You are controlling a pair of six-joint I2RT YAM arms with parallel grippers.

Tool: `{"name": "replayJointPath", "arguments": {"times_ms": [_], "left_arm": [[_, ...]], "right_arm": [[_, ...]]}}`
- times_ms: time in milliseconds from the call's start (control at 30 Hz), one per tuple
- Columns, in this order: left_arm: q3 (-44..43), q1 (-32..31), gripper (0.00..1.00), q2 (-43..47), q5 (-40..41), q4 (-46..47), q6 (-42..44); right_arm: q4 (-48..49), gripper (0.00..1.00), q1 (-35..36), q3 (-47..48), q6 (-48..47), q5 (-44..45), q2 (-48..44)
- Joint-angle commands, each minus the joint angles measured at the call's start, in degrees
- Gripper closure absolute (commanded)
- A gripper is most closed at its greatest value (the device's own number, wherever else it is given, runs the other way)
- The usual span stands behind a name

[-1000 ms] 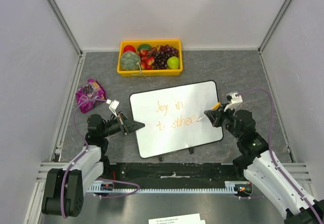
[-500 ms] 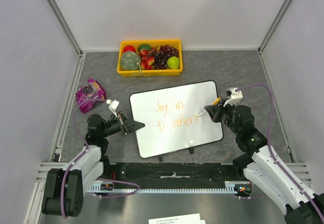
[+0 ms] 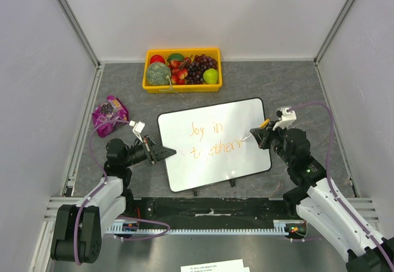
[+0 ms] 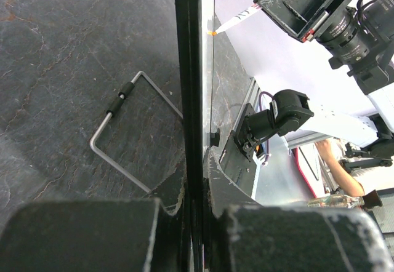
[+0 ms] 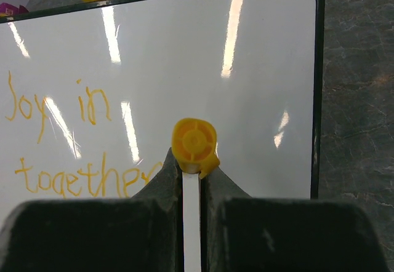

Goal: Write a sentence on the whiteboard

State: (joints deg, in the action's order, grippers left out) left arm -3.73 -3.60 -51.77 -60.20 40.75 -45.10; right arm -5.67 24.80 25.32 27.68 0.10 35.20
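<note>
right jaws grip the marker (image 3: 255, 132), tip at the whiteboard (image 3: 203, 164) where the sentence (image 3: 212, 140) stops at "together"; left jaws clamp its left edge. next, i judge: add "ness".

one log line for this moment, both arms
left gripper: shut on whiteboard edge | right gripper: shut on marker | sentence: joy in together visible

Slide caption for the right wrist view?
Right jaws clamp a yellow-capped marker over the whiteboard; sentence reads "Joy in together".
</note>
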Motion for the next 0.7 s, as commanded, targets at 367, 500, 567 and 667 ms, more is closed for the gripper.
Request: {"name": "replayJointPath", "arguments": {"times_ms": [367,500,567,667], "left_arm": [[1.44,-0.01,0.98,-0.26,-0.26,1.17,5.11],[1.44,-0.01,0.98,-0.35,-0.26,1.17,5.11],[1.44,-0.1,0.98,-0.26,-0.26,1.17,5.11],[1.44,-0.1,0.98,-0.18,-0.26,1.17,5.11]], "right_arm": [[-5.4,1.0,-0.1,-1.95,-1.84,-1.94,-3.91],[-5.4,1.0,-0.1,0.6,-1.58,-1.77,-3.74],[-5.23,1.0,-0.1,2.09,-1.32,-1.94,-3.39],[-4.61,1.0,-0.01,3.85,-1.05,-1.77,-3.12]]}}
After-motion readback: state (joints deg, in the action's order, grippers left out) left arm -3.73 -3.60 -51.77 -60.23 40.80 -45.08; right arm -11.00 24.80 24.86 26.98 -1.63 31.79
